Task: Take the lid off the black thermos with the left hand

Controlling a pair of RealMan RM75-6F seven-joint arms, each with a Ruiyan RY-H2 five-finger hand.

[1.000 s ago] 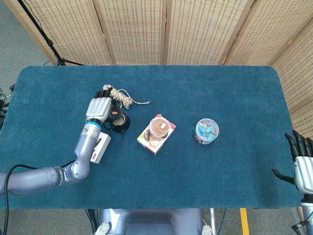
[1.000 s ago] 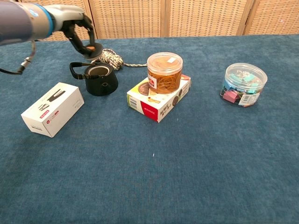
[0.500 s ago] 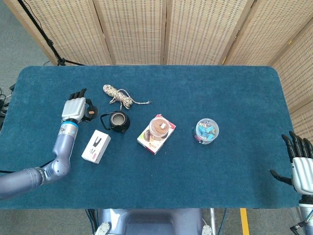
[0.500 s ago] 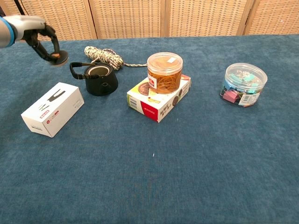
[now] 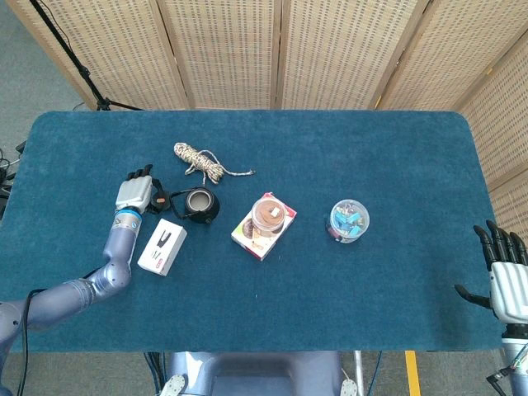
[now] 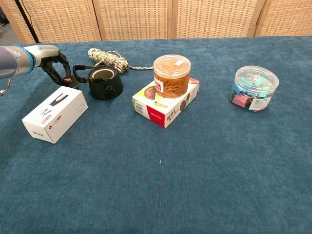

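Note:
The black thermos (image 5: 199, 203) (image 6: 106, 84) stands open on the blue table, its strap looped out to its left. My left hand (image 5: 136, 191) (image 6: 55, 65) is low, just left of the thermos and behind the white box. Its curled fingers hold the dark lid (image 5: 162, 198) (image 6: 68, 82), which shows an orange spot and sits at or just above the cloth. My right hand (image 5: 505, 276) shows only in the head view, at the table's near right edge, fingers spread and holding nothing.
A white box (image 5: 162, 247) (image 6: 54, 113) lies near the left hand. A coil of rope (image 5: 200, 161) (image 6: 108, 58) sits behind the thermos. A jar of rubber bands (image 5: 268, 216) (image 6: 171, 75) stands on a carton (image 6: 165, 105); a clip tub (image 5: 349, 220) (image 6: 254, 87) is at right.
The left hand carried the lid from above the thermos out to the left, then came back right and down to the table beside the thermos. The right hand barely moved.

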